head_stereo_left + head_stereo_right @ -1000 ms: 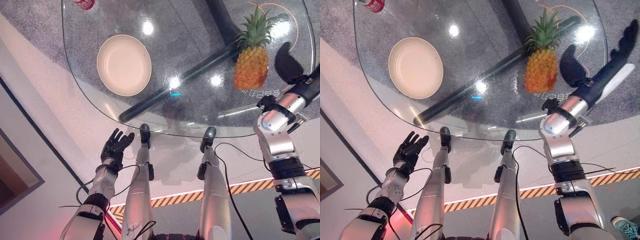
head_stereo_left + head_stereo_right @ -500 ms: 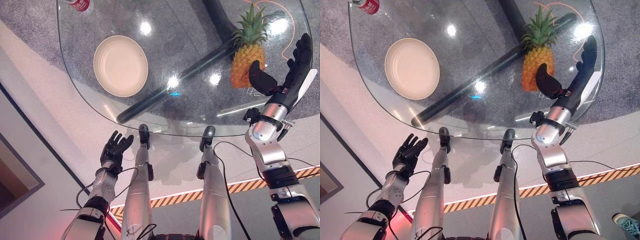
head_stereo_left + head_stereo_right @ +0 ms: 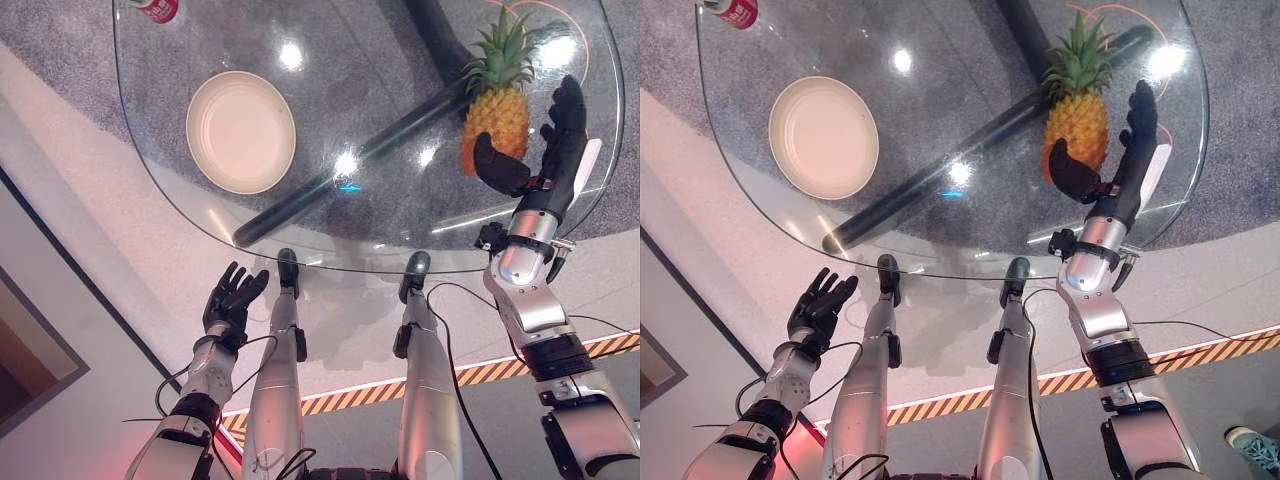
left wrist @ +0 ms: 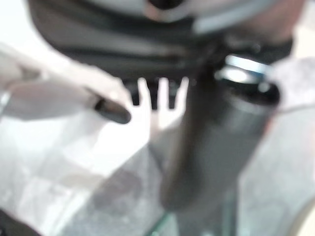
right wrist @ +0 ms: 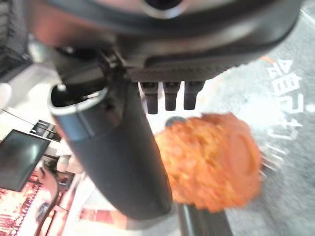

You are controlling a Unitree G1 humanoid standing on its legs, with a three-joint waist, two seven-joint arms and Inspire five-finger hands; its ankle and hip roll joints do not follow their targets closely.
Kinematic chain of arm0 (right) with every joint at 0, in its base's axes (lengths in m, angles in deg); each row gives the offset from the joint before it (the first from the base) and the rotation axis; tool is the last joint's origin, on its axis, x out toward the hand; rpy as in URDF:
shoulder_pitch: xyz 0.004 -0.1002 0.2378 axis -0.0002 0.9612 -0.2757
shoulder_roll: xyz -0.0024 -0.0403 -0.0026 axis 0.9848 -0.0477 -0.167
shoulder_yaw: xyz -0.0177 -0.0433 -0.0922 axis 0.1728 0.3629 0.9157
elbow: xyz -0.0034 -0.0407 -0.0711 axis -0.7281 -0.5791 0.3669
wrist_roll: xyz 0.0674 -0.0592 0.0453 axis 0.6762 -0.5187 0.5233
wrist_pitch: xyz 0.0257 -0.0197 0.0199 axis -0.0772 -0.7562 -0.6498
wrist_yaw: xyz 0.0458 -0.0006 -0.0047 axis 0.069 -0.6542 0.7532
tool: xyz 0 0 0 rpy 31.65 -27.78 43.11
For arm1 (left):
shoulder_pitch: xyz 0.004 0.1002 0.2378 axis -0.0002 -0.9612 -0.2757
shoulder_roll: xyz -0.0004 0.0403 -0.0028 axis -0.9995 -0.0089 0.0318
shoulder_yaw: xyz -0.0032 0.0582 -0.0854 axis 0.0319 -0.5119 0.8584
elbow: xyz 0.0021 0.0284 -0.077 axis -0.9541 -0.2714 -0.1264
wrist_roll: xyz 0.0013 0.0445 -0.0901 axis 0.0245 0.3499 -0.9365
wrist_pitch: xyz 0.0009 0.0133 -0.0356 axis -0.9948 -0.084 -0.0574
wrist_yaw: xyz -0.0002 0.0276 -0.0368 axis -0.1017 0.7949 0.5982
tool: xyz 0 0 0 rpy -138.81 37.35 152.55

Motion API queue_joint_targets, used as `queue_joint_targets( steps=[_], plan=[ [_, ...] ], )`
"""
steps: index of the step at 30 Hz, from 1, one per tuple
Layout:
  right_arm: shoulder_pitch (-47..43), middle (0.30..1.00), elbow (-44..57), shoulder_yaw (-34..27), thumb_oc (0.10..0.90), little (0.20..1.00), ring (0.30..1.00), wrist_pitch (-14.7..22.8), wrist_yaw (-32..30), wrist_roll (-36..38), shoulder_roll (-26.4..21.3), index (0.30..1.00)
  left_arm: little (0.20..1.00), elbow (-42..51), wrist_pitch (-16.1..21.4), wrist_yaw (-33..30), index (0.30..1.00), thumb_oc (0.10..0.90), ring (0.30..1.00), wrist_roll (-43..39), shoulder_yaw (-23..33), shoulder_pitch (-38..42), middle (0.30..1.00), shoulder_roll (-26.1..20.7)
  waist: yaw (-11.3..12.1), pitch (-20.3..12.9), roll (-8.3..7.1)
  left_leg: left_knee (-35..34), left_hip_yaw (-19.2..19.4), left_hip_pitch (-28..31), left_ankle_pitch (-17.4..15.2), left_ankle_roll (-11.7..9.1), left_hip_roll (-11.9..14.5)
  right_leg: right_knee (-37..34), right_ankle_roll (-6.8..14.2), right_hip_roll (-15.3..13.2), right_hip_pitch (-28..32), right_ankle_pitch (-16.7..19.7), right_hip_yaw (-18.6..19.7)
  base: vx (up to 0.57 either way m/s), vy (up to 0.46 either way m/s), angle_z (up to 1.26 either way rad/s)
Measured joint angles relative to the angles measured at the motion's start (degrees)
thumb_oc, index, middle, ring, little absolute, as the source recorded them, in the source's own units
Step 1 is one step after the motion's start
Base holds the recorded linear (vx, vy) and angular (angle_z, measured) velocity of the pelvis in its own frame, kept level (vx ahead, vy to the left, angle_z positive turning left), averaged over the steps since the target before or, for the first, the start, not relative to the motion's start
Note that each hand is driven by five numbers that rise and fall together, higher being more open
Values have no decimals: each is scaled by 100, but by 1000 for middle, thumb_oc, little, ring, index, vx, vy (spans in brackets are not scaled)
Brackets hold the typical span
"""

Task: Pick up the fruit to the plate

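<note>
Our right hand is spread wide over the glass table, its fingers straight on the pineapple's right side and its thumb reaching across the fruit's lower front; we cannot tell whether it touches yet. We see the pineapple lying on its side near the table's far right part, green crown pointing away from us, and in the right wrist view its orange body sits just past the thumb. We find the plate well apart from the fruit, on the table's left part, with nothing on it. A red can stands at the far left edge, beyond the plate. Our left hand hangs below the table's near edge, fingers relaxed and apart, holding nothing
</note>
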Motion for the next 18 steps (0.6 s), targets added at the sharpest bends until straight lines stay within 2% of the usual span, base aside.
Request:
queue_joint_targets(
  steps=[10,18],
  plan=[
    [13,900,-21,15,800,900,900,-261,561,964,8,900,900,-23,-1,22,900,800,900,0,0,0,900,-2,-3,0,0,3,-2,4,1,-1,2,12,0,1,5,0,-3,0,0,0],
    [2,900,-104,127,800,900,900,-486,622,1021,18,900,900,-12,-3,3,900,800,900,0,-2,0,900,-3,-2,0,-1,6,-8,5,2,-1,2,17,0,1,11,0,-8,0,0,0]
  ],
)
